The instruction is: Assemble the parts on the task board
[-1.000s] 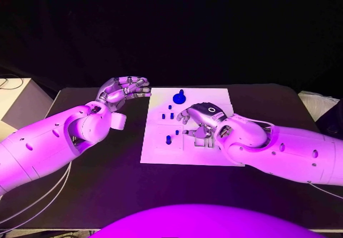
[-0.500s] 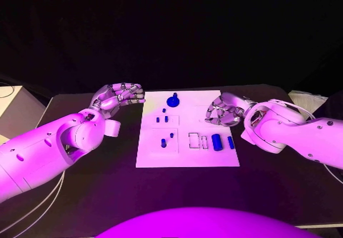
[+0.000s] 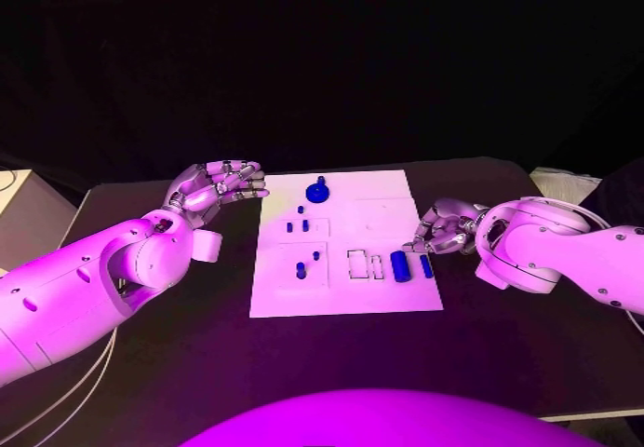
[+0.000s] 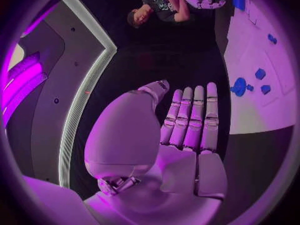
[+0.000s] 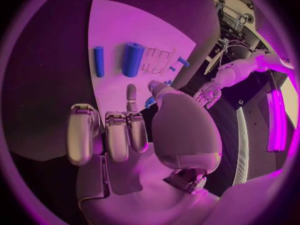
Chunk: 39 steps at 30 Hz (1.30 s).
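The white task board (image 3: pixel 346 244) lies in the middle of the black table (image 3: pixel 175 345), with a robot hand on either side of it and neither one touching it.

The left robot hand (image 3: pixel 215 189) hangs above the table just beside the board's far left corner, palm turned up and fingers (image 3: pixel 248 180) loosely curled, close to one another, with nothing in them. The left wrist view shows the same hand (image 4: pixel 187 120) with its fingers held side by side and extended over the dark table, the board (image 4: pixel 262 75) off to one side.

The right robot hand (image 3: pixel 440 231) sits at the board's right edge, close to it but over the table, its fingers bent inward on nothing. In the right wrist view, that hand (image 5: pixel 115 135) has its fingers curled in a row near the palm, and no part is between them.

On the board, a round blue knob (image 3: pixel 316 193) stands near the far edge. Small blue pegs (image 3: pixel 297 225) stand in a framed patch below it, and another short blue peg (image 3: pixel 301 270) stands in a second patch nearer the robot. Towards the right edge, a thick blue cylinder (image 3: pixel 400 265) and a thin blue bar (image 3: pixel 427 266) lie side by side, next to two empty rectangular slots (image 3: pixel 365 265).
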{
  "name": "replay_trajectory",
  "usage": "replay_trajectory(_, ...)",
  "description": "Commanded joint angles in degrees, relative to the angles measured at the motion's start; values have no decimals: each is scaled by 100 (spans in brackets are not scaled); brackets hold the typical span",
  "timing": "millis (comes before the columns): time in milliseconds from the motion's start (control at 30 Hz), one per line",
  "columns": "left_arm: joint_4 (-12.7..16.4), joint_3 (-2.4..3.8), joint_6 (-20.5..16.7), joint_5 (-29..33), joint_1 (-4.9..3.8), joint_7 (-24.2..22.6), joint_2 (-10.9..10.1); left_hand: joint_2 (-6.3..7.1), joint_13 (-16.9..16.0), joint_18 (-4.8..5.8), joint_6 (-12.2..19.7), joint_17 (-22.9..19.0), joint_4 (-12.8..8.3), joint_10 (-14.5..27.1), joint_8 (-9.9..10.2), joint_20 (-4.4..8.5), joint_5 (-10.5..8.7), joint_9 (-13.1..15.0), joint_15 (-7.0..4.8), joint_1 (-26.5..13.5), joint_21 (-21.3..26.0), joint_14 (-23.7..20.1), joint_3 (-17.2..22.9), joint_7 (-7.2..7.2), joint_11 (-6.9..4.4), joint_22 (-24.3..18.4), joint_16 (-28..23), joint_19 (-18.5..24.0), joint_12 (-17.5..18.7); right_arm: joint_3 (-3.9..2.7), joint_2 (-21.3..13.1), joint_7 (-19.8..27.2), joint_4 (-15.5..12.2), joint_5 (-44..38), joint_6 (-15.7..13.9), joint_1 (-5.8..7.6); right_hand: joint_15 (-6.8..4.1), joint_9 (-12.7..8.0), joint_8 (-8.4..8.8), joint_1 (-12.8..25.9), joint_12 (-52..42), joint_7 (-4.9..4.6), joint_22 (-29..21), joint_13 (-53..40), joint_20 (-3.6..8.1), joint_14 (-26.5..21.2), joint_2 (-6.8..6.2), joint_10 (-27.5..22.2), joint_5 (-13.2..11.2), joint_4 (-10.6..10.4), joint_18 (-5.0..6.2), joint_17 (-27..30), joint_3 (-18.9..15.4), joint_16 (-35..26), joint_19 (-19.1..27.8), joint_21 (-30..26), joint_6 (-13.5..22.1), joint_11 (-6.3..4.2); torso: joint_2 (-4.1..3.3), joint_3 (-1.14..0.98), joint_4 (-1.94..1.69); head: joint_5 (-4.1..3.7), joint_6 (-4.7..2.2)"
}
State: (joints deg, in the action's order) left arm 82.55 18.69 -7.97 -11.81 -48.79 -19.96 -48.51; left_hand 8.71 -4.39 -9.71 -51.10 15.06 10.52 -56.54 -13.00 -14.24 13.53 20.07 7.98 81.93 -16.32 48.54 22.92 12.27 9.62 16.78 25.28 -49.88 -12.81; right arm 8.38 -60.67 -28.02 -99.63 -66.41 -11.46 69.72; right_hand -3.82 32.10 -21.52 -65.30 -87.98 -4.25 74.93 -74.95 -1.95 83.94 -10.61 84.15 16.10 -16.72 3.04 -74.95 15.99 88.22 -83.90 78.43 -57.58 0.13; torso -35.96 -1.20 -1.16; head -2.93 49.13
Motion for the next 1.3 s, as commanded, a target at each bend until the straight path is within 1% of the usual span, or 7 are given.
replay_trajectory(33, 28, 3, 118, 24, 8, -73, 8, 3, -9, -68, -2, 9, 31, -33, -23, 7, 0, -6, -15, 58, 23, 26, -12, -28, -12, -9, 20, -38, -16, 21, 19, -359, -16, -90, 304, -40, -42, 32, -42, 177, -38, 25, 1117, -1352, 40, 537, -2, 479, 13, -4, -102, -1153, -116, 39, -471, 33, -43, -50, 16, 3, 42, 9, 12)
replay_trajectory(133, 39, 3, 149, 23, 8, -74, 8, 27, -1, -64, 8, 10, 49, -29, -17, 8, -2, -12, -11, 42, 33, 10, -26, -20, -5, -15, 10, -40, 0, 37, 70, -404, -8, -171, 272, -76, -65, 106, -116, 426, -28, 56, 1129, -1350, 60, 536, -3, 474, 413, -1, -102, -1155, -346, 40, -468, 36, -61, -76, 18, 4, 48, 2, 19)
replay_trajectory(200, 45, 3, 167, 21, 9, -73, 8, 27, -1, -64, 8, 10, 49, -29, -17, 8, -2, -12, -11, 42, 33, 10, -26, -20, -5, -15, 10, -40, 0, 43, 117, -428, 15, -240, 259, -91, -70, 127, -140, 489, -23, 64, 1130, -1348, 64, 536, 0, 472, 422, -5, -102, -1158, -411, 41, -467, 32, -66, -82, 21, 7, 45, -5, 29)
replay_trajectory(367, 52, 3, 199, 16, 9, -71, 8, 35, 5, -62, 11, 9, 57, -20, -16, 7, -1, -15, -6, 37, 41, -5, -32, -17, -1, -19, 1, -38, 12, 57, 257, -459, 123, -319, 273, -132, -80, 183, -195, 633, 0, 78, 1141, -1333, 74, 539, 39, 459, 324, -7, -104, -1173, -614, 46, -467, 45, -55, -95, 24, 21, 33, -15, 22)
replay_trajectory(767, 58, 3, 227, 7, 9, -61, -5, 42, 10, -59, 13, 9, 61, -9, -15, 5, 0, -18, -1, 39, 50, -21, -34, -16, 2, -24, -8, -35, 25, 78, 567, -520, 441, -510, 552, -299, -99, 322, -349, 660, 56, 114, 1163, -1302, 86, 540, 209, 432, 2, -6, -108, -1182, -1115, 48, -468, 69, -71, -121, 12, 13, 40, 6, 65)
replay_trajectory(1033, 58, 3, 222, 7, 9, -59, -16, 43, 12, -58, 12, 9, 61, -5, -16, 5, 1, -18, 1, 42, 54, -27, -34, -15, 4, -26, -12, -33, 30, 85, 627, -560, 551, -711, 784, -325, -110, 358, -399, 647, 79, 129, 1174, -1287, 92, 540, 250, 420, -59, -4, -113, -1187, -1190, 49, -470, 95, -91, -135, 14, 12, 43, 12, 80)
replay_trajectory(1300, 54, 3, 223, 7, 9, -52, -12, 43, 12, -58, 12, 9, 61, -5, -16, 5, 1, -18, 1, 42, 54, -27, -34, -15, 4, -26, -12, -33, 30, 88, 739, -566, 605, -849, 650, -401, -122, 409, -460, 485, 98, 144, 1186, -1279, 103, 543, 281, 412, -122, 11, -117, -1200, -1288, 53, -472, 115, -73, -149, 10, 11, 43, -6, 80)
